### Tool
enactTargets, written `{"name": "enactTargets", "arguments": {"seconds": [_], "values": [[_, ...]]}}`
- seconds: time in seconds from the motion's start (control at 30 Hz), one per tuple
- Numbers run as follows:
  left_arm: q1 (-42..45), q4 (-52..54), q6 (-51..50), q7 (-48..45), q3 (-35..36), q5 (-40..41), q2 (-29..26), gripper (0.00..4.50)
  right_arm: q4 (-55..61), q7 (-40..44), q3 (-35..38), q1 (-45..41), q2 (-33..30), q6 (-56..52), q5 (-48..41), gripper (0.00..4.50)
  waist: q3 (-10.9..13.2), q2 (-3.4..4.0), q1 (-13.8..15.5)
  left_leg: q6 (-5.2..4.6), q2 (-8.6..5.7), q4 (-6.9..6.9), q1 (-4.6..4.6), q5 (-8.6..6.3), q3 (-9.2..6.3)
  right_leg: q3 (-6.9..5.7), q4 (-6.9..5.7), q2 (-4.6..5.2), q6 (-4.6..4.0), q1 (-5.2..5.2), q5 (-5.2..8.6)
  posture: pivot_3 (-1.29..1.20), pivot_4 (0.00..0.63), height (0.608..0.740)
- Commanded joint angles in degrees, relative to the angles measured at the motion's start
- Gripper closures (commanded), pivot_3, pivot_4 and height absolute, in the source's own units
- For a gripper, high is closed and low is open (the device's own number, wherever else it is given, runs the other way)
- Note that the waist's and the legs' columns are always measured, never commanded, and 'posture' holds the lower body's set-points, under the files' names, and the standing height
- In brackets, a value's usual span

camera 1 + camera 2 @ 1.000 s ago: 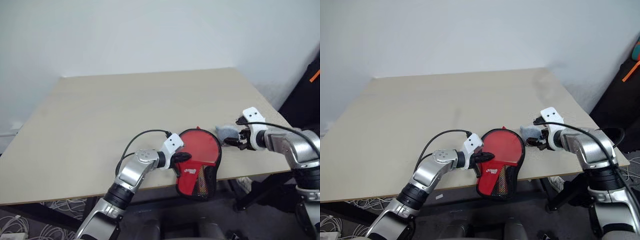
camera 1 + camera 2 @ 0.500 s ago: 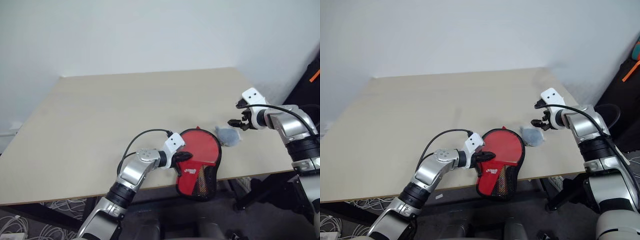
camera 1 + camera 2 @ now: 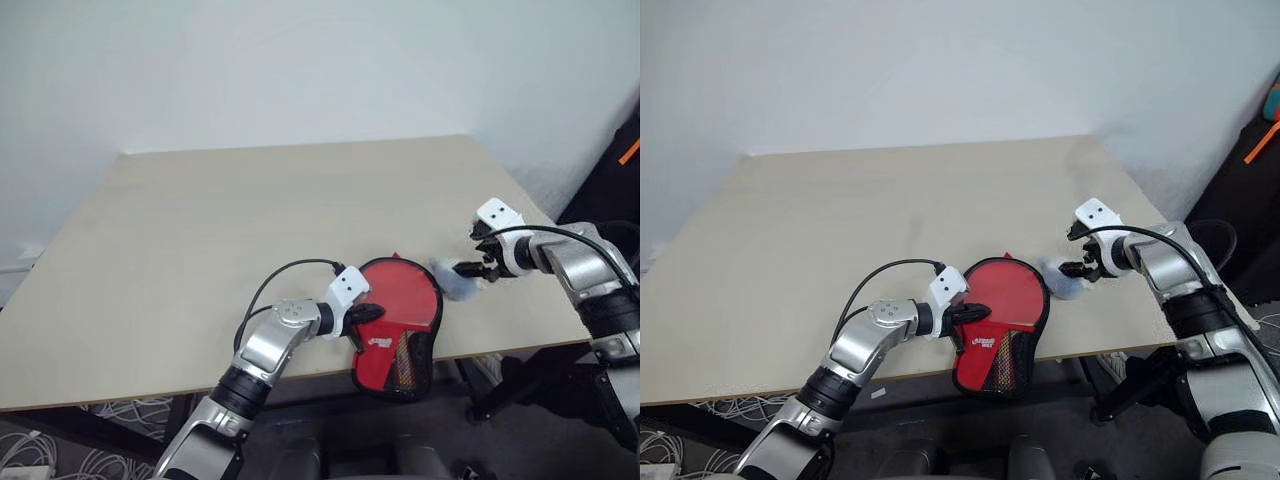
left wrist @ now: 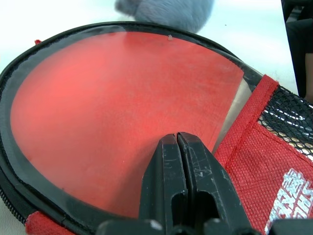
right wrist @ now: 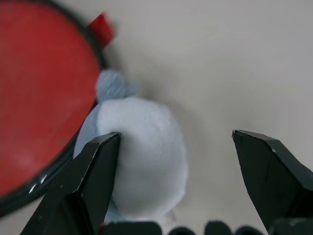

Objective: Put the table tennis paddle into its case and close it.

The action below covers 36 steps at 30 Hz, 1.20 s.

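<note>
The red case [image 3: 392,352] lies at the table's front edge, its mesh-and-print end hanging over the edge. Through its clear panel I see the table tennis paddle's red face [image 4: 112,107]; the handle is hidden. My left gripper [image 3: 368,314] is shut, its fingertips [image 4: 168,147] resting on the panel at the case's left side. My right gripper [image 3: 472,267] hovers open just right of the case, over a pale blue-grey lump [image 5: 139,156]. The lump sits beside one finger [image 5: 100,161], with bare table between it and the other finger.
The pale wooden table [image 3: 250,220] stretches broad and bare behind the case. The lump [image 3: 452,282] touches the case's right rim. A dark object with an orange mark [image 3: 618,170] stands off the table's right side. Cables lie on the floor at the lower left.
The right gripper lifted back and away from the lump, then came down over it again with its wrist rolled. The left gripper and the case stayed put.
</note>
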<state>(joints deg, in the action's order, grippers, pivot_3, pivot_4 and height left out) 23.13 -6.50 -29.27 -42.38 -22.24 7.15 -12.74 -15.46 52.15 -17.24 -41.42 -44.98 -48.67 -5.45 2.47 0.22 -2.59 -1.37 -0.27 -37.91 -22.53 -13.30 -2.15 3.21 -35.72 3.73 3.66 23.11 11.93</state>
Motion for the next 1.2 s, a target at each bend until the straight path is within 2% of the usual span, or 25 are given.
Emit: {"name": "enactTargets", "arguments": {"seconds": [0.03, 0.7, 0.8, 0.93, 1.07, 1.13, 1.2], "values": [[-1.1, -2.5, -1.8, 0.1, -1.8, -1.7, -0.3, 4.50, 4.4, 1.8, 0.4, 1.2, -1.8, -1.0, 0.2, 0.53, 0.0, -0.01, 0.0, 0.00, 0.00, 0.00, 0.01, 0.00, 0.00, -0.01, -0.01, 0.00, 0.00, -0.01, 0.00, 0.00, 0.000, 0.740], [1.2, -6.0, -0.1, -1.0, -2.6, -2.7, 1.0, 4.50, 7.7, 2.7, 0.8, 5.3, 0.7, -2.9, -0.2, 0.53, 0.0, -0.03, 0.1, 0.00, -0.03, -0.05, 0.02, 0.00, -0.03, -0.04, 0.00, 0.03, 0.00, -0.08, 0.00, 0.00, 0.000, 0.740], [1.3, -6.1, -0.1, -0.9, -2.4, -2.7, 1.1, 4.50, 7.6, 2.7, 0.9, 5.3, 0.9, -2.8, -0.2, 1.13, 0.0, -0.03, 0.1, 0.00, -0.03, -0.05, 0.02, 0.00, -0.04, -0.05, 0.00, 0.03, 0.00, -0.08, 0.00, 0.00, 0.000, 0.740], [1.9, -6.4, 0.4, -0.7, -1.6, -2.4, 1.3, 4.50, 7.7, 2.6, 1.1, 5.4, 1.1, -2.7, -0.3, 2.46, 0.0, -0.03, 0.1, 0.00, -0.03, -0.05, 0.02, 0.00, -0.04, -0.05, 0.01, 0.03, 0.00, -0.08, 0.00, 0.00, 0.000, 0.740], [3.0, -6.4, 1.5, -0.5, -0.4, -2.1, 1.5, 4.50, 7.7, 2.3, 1.3, 5.5, 1.4, -2.6, -0.3, 3.60, 0.0, -0.04, 0.0, 0.00, -0.03, -0.05, 0.02, 0.00, -0.03, -0.05, 0.00, 0.03, 0.01, -0.07, 0.00, 0.00, 0.000, 0.740], [3.1, -5.9, 2.2, -0.5, 0.5, -1.6, 1.6, 4.50, 7.6, 2.2, 1.5, 5.5, 1.4, -2.6, -0.3, 3.99, 0.0, -0.05, 0.0, 0.00, -0.02, -0.04, 0.02, 0.00, -0.03, -0.04, -0.01, 0.02, 0.01, -0.05, 0.00, 0.00, 0.000, 0.740], [3.5, -5.9, 3.2, -0.6, 1.6, -0.8, 2.1, 4.50, 7.3, 2.2, 1.5, 5.3, 1.5, -2.5, -0.3, 4.13, 0.0, -0.05, 0.0, 0.00, -0.02, -0.04, 0.01, 0.00, -0.03, -0.04, -0.02, 0.02, 0.01, -0.03, 0.00, 0.00, 0.000, 0.740]]}}
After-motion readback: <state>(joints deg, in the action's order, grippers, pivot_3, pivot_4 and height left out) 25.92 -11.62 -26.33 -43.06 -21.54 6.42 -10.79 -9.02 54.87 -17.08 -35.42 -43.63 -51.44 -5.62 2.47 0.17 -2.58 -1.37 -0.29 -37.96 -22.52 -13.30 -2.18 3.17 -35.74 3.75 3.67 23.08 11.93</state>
